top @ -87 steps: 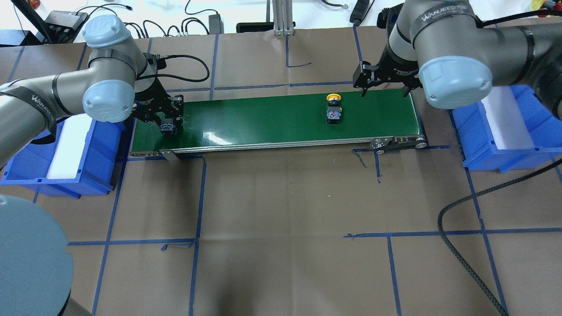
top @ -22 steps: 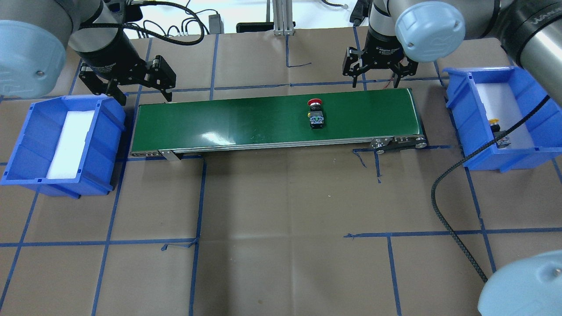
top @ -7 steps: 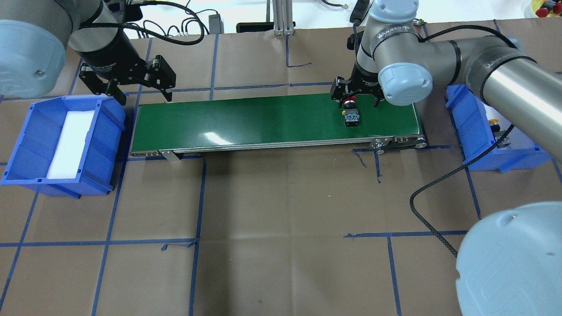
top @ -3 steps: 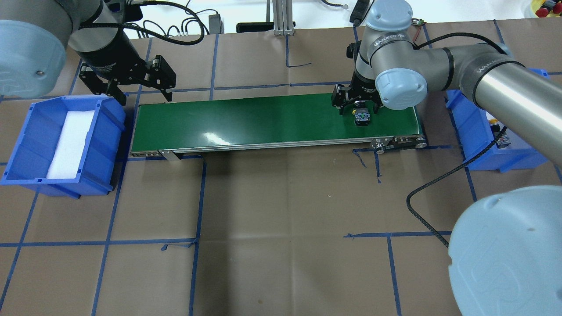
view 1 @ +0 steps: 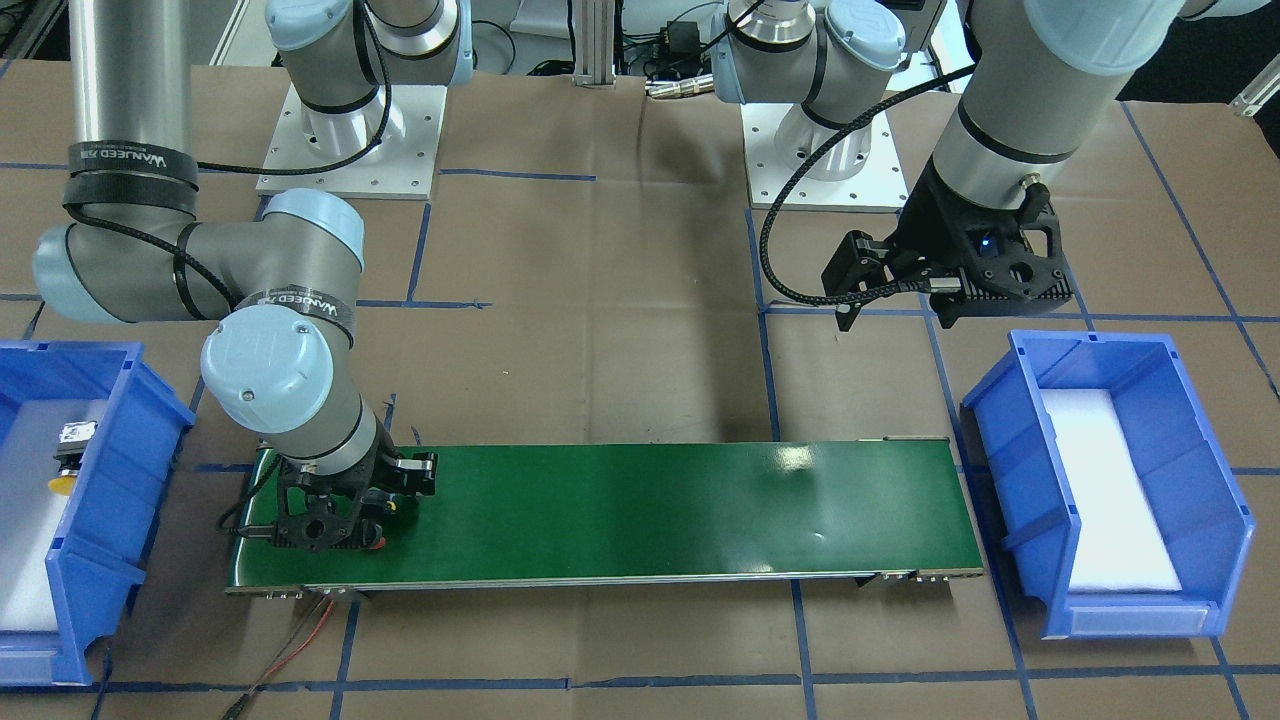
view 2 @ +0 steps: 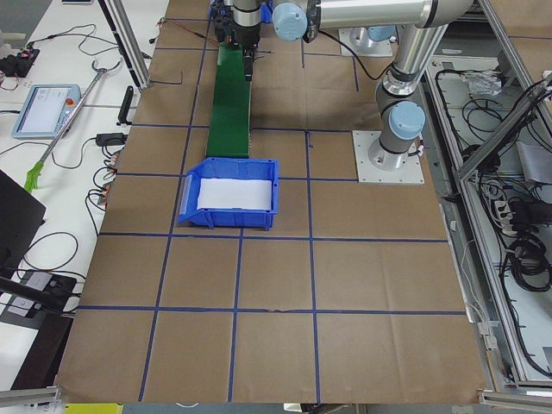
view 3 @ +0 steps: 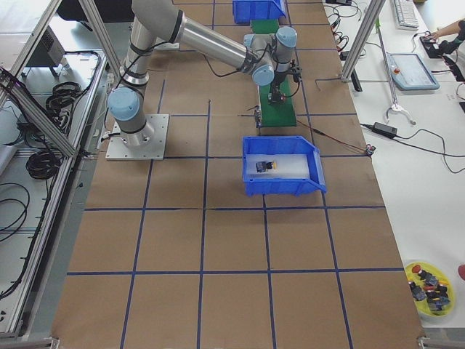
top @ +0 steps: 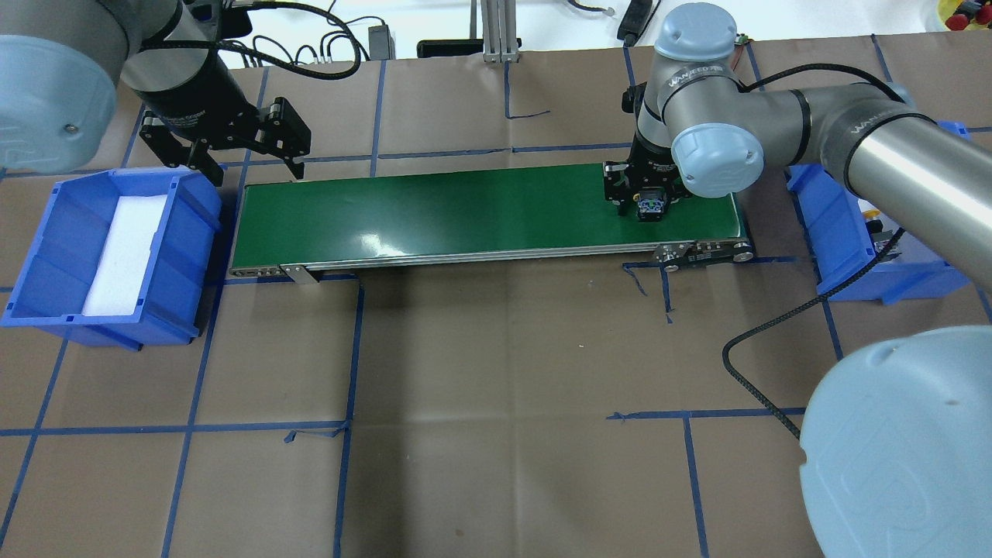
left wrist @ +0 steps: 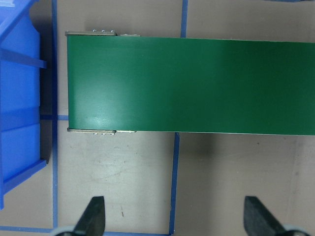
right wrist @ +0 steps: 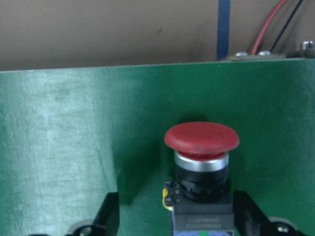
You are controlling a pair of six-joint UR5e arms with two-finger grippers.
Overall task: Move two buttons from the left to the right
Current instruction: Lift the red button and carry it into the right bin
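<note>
The red button (right wrist: 202,140) lies on the green belt (top: 465,209) near its right end, and its block body shows in the overhead view (top: 649,205). My right gripper (top: 648,200) is low over it, open. Its fingers (right wrist: 109,216) stand on either side of the body, with a gap on one side. The yellow button (view 1: 68,458) lies in the right blue bin (view 1: 150,400) and also shows in the right view (view 3: 265,166). My left gripper (top: 225,151) hangs open and empty behind the belt's left end, over bare table (left wrist: 174,221).
The left blue bin (top: 46,256) holds only a white foam pad. The right bin (top: 891,271) is partly covered by my right arm. A black cable (top: 775,333) loops over the table at the right. Red and black wires (view 1: 290,650) trail from the belt's end.
The red button has ridden the belt to the right. My right gripper came down over it and followed it. Its jaws have drawn in a little. The left arm has risen and its gripper has opened.
</note>
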